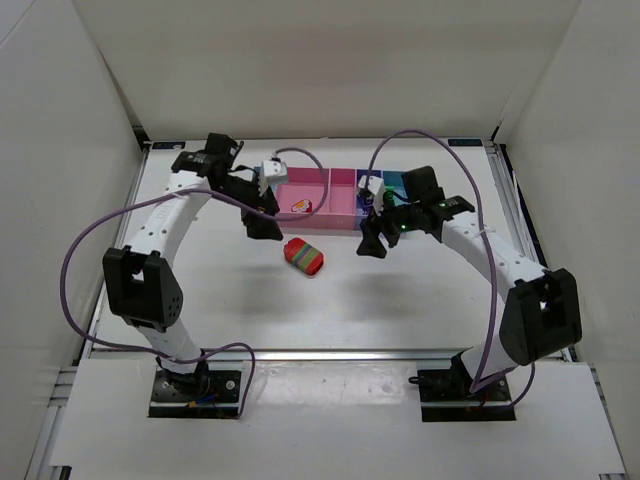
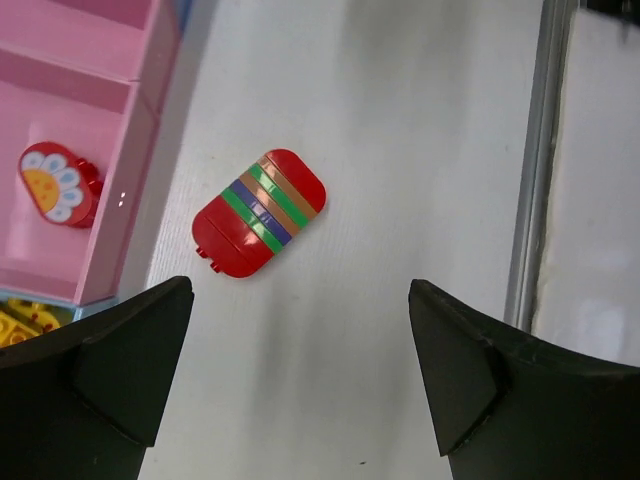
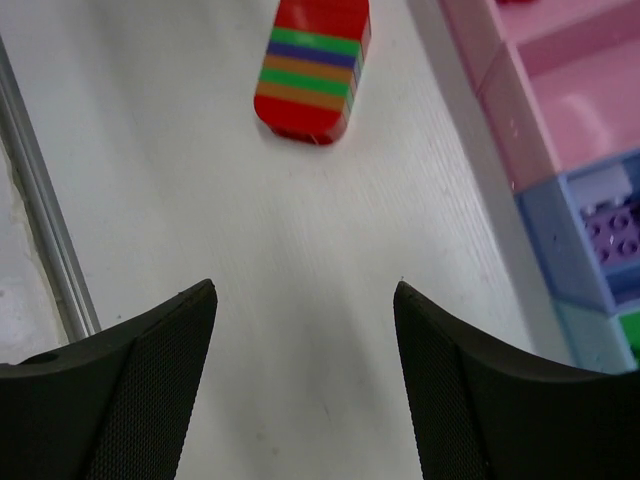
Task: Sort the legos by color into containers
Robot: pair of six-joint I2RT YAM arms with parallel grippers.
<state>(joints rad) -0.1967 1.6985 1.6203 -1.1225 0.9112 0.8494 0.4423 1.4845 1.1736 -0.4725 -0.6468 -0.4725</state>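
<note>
In the top view, one striped chunk of legos (image 1: 303, 256) lies on the table in front of the containers (image 1: 312, 190), apart from them and between the left gripper (image 1: 262, 228) and the right gripper (image 1: 372, 246). Two arms facing one brick is the first hazard: if both close in together, they may collide. Four bins show plainly; the row's left end is hidden behind the left wrist. In the left wrist view, the jaws stand wide and empty with the chunk just ahead. One flower piece (image 2: 55, 185) sits in a pink bin (image 2: 70, 110), and yellow bricks (image 2: 18, 322), too cropped to count, lie in the next one. The chunk's rounded ends may let it slip out of a pinch. In the right wrist view, the jaws are also spread wide and hold nothing. The chunk shows two green stripes, two orange and one purple between red ends. Dropped whole into any bin, it would be wrongly sorted. Purple bricks (image 3: 615, 235) lie in the dark blue bin.
</note>
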